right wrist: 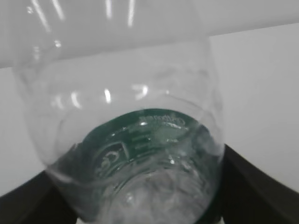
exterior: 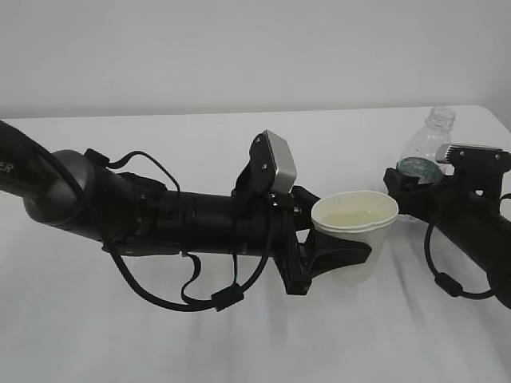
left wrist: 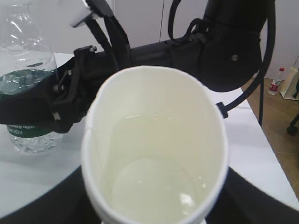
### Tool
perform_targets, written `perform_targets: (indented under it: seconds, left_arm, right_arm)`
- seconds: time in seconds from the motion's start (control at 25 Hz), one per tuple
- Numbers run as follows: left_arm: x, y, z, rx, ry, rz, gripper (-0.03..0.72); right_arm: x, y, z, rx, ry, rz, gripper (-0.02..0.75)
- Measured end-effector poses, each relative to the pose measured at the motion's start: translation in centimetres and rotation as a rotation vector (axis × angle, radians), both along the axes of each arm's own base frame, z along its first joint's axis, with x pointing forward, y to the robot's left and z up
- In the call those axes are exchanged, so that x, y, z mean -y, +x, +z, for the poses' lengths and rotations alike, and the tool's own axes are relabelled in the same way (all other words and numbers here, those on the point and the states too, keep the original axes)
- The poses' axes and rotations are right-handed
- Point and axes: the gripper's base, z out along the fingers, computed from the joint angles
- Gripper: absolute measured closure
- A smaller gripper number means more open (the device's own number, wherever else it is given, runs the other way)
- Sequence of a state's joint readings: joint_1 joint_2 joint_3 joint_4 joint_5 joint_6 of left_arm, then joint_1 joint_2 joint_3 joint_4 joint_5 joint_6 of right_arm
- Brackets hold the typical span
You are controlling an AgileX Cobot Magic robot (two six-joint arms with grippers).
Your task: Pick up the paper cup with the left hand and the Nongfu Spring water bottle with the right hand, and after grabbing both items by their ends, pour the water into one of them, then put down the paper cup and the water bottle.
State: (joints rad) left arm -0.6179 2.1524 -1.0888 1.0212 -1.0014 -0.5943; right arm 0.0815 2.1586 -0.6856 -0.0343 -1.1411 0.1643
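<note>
The white paper cup [exterior: 355,219] is upright at the middle of the table, with my left gripper [exterior: 343,255] shut on its wall. Seen from the left wrist, the cup [left wrist: 154,140] is squeezed into an oval and clear water [left wrist: 154,186] lies in its bottom. My left gripper [left wrist: 154,207] shows only as black fingers [left wrist: 51,200] beside it. The clear Nongfu Spring water bottle [exterior: 435,136] stands upright at the right, its base [left wrist: 32,142] on the table. My right gripper [exterior: 415,179] is open around its green label band [right wrist: 140,126].
The white table [exterior: 239,335] runs back to a plain wall. My thick left arm [exterior: 120,211] lies across the table's left half. The table's right edge [left wrist: 275,158] drops to a floor where another small bottle [left wrist: 275,81] stands.
</note>
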Motion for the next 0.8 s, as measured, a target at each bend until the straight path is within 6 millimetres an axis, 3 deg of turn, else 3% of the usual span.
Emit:
perform_targets:
  seconds: [0.8]
  left_arm:
    - [0.01, -0.02, 0.04, 0.0, -0.004, -0.002, 0.275]
  right_arm:
    - [-0.72, -0.44, 1.18, 0.033, -0.062, 0.101, 0.132]
